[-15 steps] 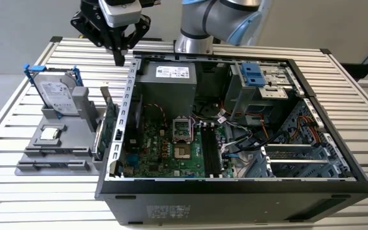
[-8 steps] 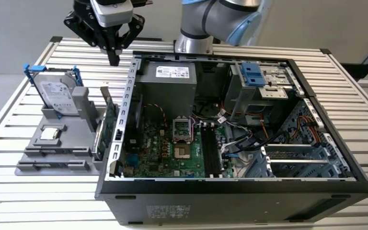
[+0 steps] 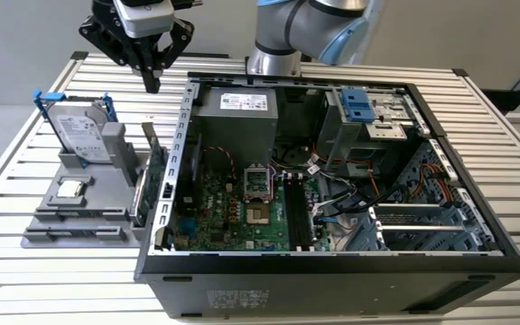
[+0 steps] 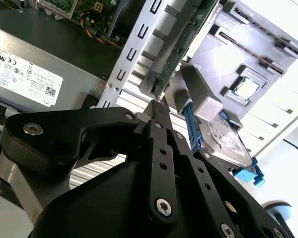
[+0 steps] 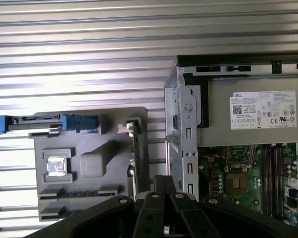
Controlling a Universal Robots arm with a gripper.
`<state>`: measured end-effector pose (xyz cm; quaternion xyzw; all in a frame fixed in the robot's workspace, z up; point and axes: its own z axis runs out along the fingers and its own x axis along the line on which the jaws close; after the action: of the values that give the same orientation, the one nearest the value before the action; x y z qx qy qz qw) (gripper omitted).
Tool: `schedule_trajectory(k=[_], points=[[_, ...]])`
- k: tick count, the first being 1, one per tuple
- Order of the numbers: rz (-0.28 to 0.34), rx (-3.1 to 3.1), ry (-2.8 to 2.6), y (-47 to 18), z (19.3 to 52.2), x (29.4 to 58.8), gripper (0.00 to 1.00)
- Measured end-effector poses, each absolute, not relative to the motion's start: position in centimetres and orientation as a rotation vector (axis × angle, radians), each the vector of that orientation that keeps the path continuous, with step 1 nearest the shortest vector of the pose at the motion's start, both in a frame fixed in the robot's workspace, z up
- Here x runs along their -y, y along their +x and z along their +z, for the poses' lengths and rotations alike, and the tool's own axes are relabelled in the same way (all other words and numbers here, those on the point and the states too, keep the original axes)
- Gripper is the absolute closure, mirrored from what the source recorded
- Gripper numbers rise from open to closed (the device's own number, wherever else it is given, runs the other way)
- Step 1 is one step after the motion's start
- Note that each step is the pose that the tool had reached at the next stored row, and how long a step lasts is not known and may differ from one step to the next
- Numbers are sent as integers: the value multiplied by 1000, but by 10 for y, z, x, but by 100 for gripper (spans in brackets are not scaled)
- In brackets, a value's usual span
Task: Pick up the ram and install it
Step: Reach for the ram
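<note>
**A:** Where is the gripper (image 3: 152,86)?

**B:** Up over the table (image 3: 25,284), off the far corner of the case (image 3: 332,263) on the exterior view's left. It hangs just past the far end of the green card (image 3: 158,183). Its fingers are pressed together with nothing between them.

**A:** And the ram?

**B:** I take the ram (image 5: 79,191) to be the dark stick on edge in a slot of the grey holder (image 5: 114,148), at the end away from the drive (image 3: 84,139). I can't make out its colour, so that is a judgement. The tall green card is not it.

**A:** Which way does it lie from the gripper?

**B:** In the exterior view, toward the viewer and a little to the view's left, with the whole holder between them. They are well apart.

**A:** Its long axis?

**B:** Across the exterior view, left to right. That is crosswise to the card and to the motherboard's black slots (image 3: 294,213).

**A:** Anything in those slots?

**B:** No, they look bare.
</note>
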<state>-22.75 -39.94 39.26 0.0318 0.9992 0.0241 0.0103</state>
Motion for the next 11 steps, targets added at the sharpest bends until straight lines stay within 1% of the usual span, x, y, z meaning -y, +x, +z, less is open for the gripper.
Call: schedule_trajectory(k=[11], points=[[75,-3119,96,-243,393,399,100]])
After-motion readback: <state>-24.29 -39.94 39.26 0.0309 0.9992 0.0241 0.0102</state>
